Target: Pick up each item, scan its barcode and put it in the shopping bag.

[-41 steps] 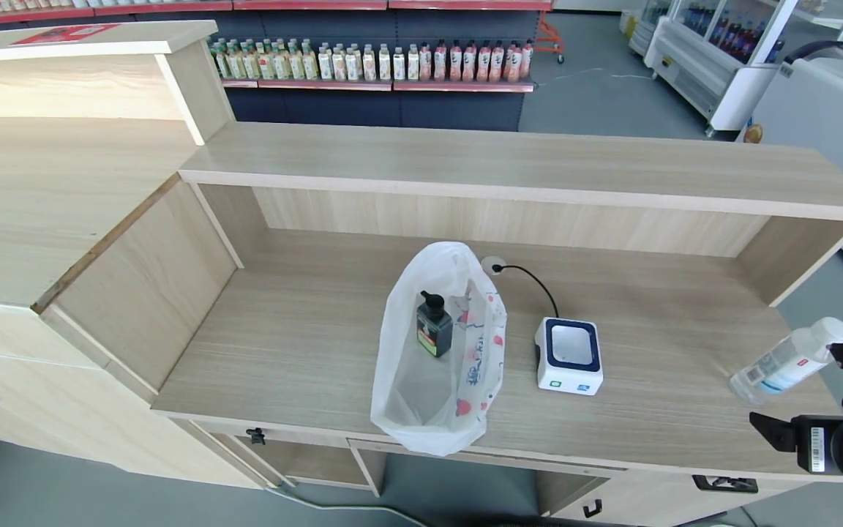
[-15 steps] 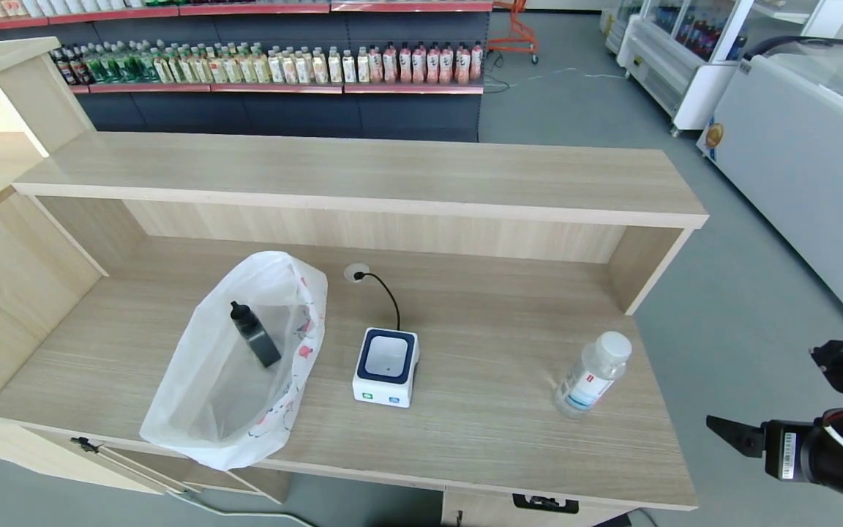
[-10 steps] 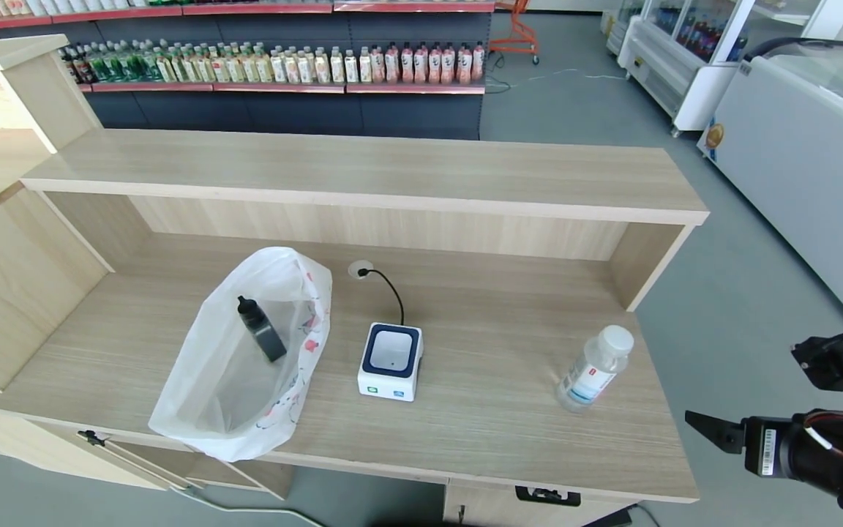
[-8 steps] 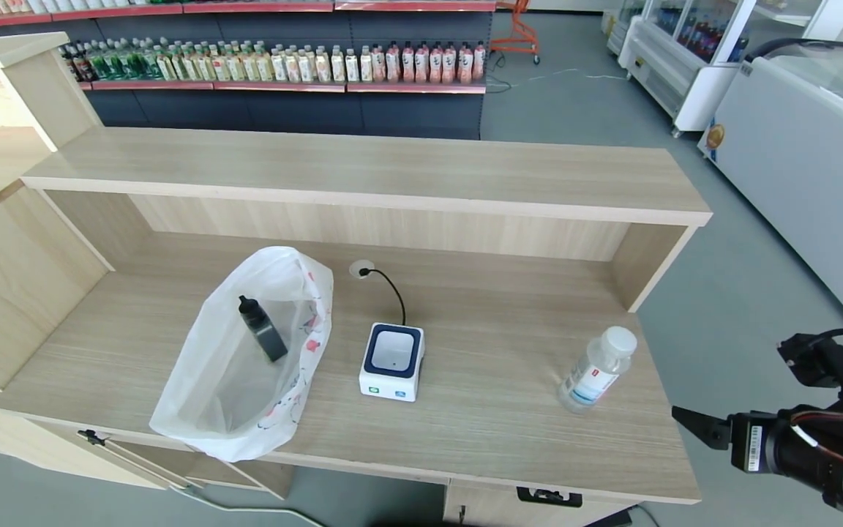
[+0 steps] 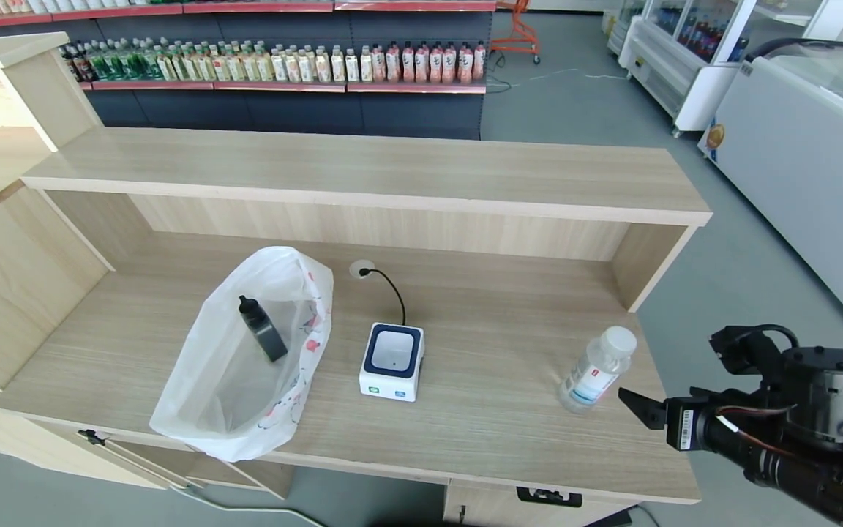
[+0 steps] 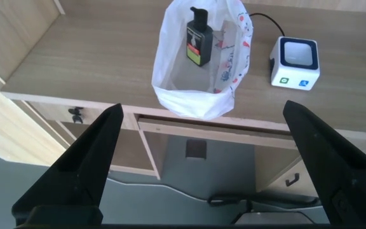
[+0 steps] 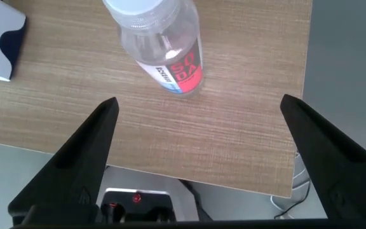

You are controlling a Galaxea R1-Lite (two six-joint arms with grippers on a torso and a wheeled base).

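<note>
The left gripper, its fingers released wide, is in front of the counter, facing the shopping bag. The right gripper, also spread and grasping nothing, is at the counter's near right corner. Just beyond it stands the water bottle; leftward are the scanner and the bag, which holds a black pump bottle.

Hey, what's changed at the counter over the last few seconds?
The head camera turned early on, shifting the whole picture. Since then the right gripper, open, has moved in toward the bottle from the right end of the counter, not yet touching it. Nothing was grasped or released. The bottle, scanner, bag and the pump bottle inside it stayed put.
</note>
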